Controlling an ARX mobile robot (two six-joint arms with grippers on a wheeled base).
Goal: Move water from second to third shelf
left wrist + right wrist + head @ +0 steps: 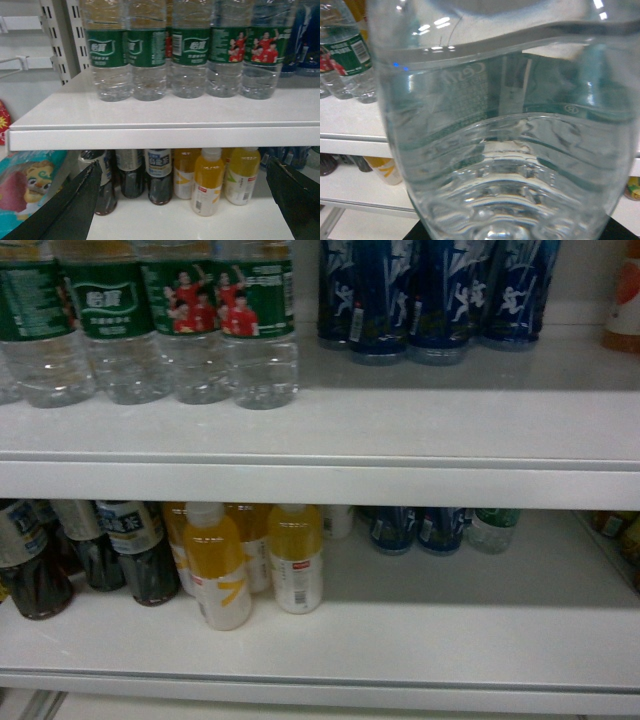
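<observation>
Nearest of all, a clear ribbed water bottle (507,135) filled almost the whole right wrist view, its base at the bottom edge and the back of its green label showing through the water. It looked carried by the right gripper, clear of the shelves. The fingers themselves were out of frame, so a clench on it was a judgement rather than something visible; only a dark sliver showed under the base.

The left gripper (185,195) hung with its jaws spread wide and empty, one dark finger (70,205) at the lower left of its view and the other at the lower right, facing the shelf edge (165,137).

Beyond it, on the upper shelf, stood a row of green-labelled water bottles (195,55); in the head view dark blue bottles (430,295) stood to their right. On the shelf below (480,640) were dark tea bottles (159,175) and yellow juice bottles (297,558), with open board to the right.

The bottle appeared full, so probably fairly heavy, with thin walls that would give under a squeeze and a smooth film label that might slip. The ribbed waist below the label seemed the firmest place to hold, kept upright.
</observation>
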